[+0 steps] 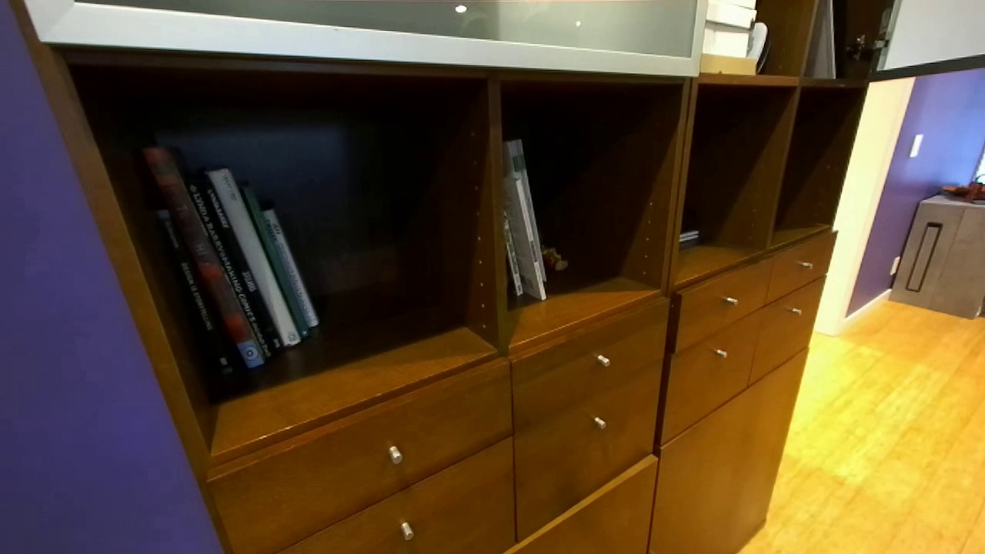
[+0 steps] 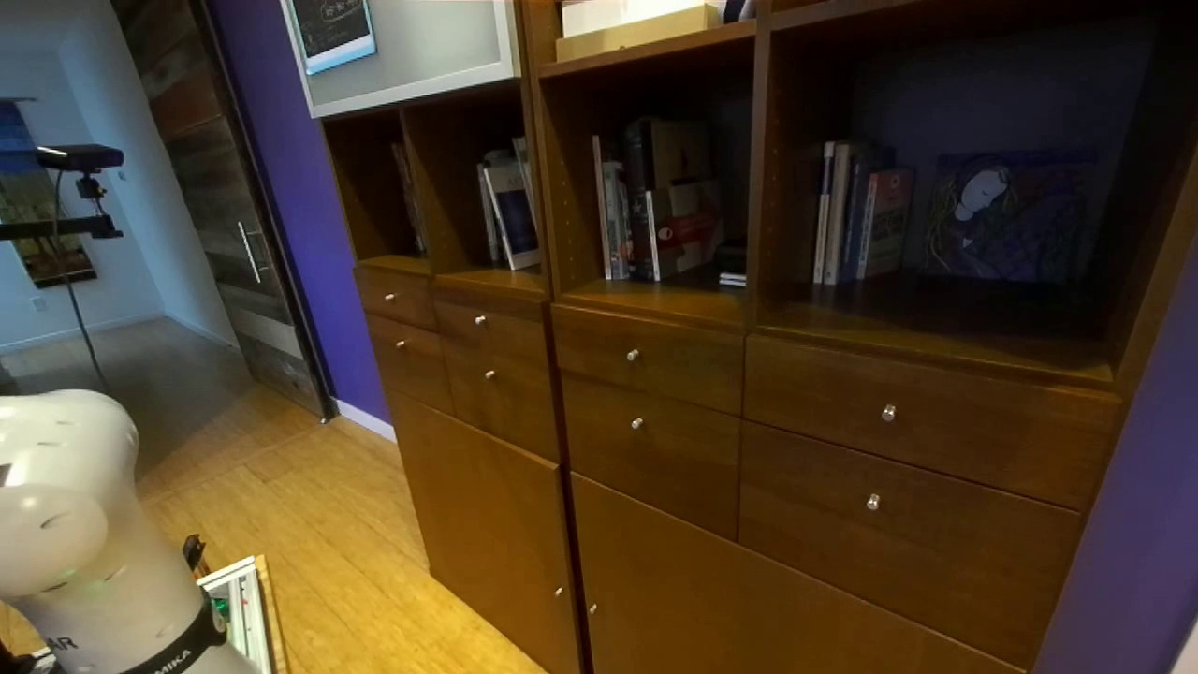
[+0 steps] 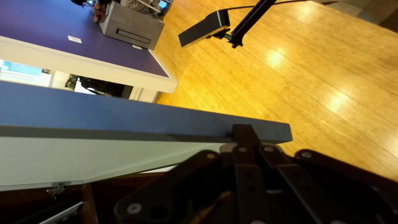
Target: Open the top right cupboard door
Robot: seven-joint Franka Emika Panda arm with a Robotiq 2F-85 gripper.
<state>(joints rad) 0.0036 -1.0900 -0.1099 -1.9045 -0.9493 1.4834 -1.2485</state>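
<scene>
A brown wooden bookcase (image 1: 485,215) takes up much of both exterior views. Along its top, in an exterior view, a wide frosted panel (image 1: 369,17) in a silver frame runs from 10 o'clock to past 1.

The top right cupboard door (image 1: 935,31) stands open, swung out from the bookcase. It shows only in part in an exterior view, at 2 o'clock: a flat, pale grey-white pane with a thin dark bottom edge. The wrist view has it close and almost edge-on. Its narrow side is a smooth slate-blue band stretching in from 9 o'clock to a squared end between 3 and 4; under that come a thin grey strip, then the milky, faintly green face, running off toward 8.

The white robot arm (image 2: 84,524) stands at 8 o'clock in an exterior view. The gripper (image 3: 247,138) reaches into the wrist view from 5 o'clock, its fingers fully together and holding nothing. Their tip overlaps the door's slate-blue side; whether it touches I cannot tell.

A small metal hinge (image 3: 57,189) sits at 8 o'clock in the wrist view, between the pale face and the dark cupboard interior (image 3: 112,193).
</scene>
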